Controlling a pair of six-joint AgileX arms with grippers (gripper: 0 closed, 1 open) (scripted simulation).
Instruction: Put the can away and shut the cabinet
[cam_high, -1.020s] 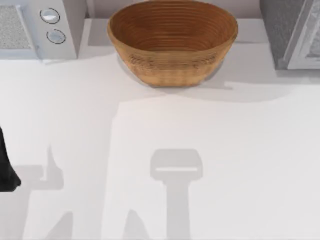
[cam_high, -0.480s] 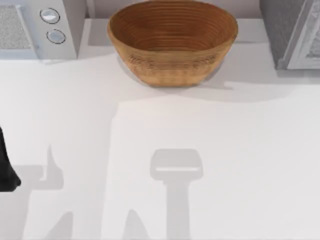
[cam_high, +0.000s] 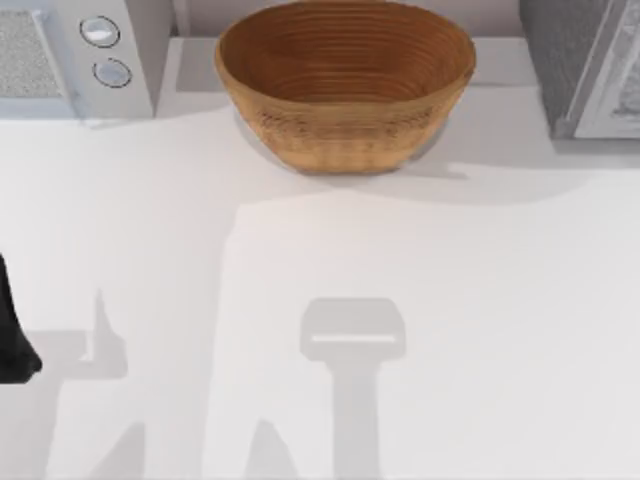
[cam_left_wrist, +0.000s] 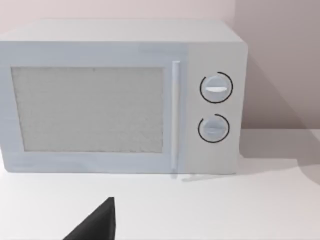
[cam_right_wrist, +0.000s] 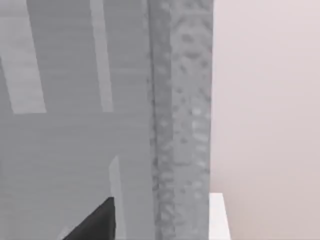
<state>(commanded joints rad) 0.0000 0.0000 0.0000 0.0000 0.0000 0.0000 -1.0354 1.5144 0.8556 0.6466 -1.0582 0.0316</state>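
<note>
- Top view: a ribbed, woven oval basket (cam_high: 345, 85) sits at upper centre of the smooth white table (cam_high: 400, 300).
- A boxy white microwave (cam_left_wrist: 120, 95) carries two round dials; no readable writing.
- A speckled grey cabinet (cam_right_wrist: 180, 115) stands at upper right.
- The left arm (cam_high: 12, 330) sits at the left edge; its finger state cannot be told.

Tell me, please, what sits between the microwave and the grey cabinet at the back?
A woven basket sits between the microwave and cabinet, seen from above.

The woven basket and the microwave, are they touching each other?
Apart. The top view shows a strip of bare white table between the woven basket and the microwave.
</note>
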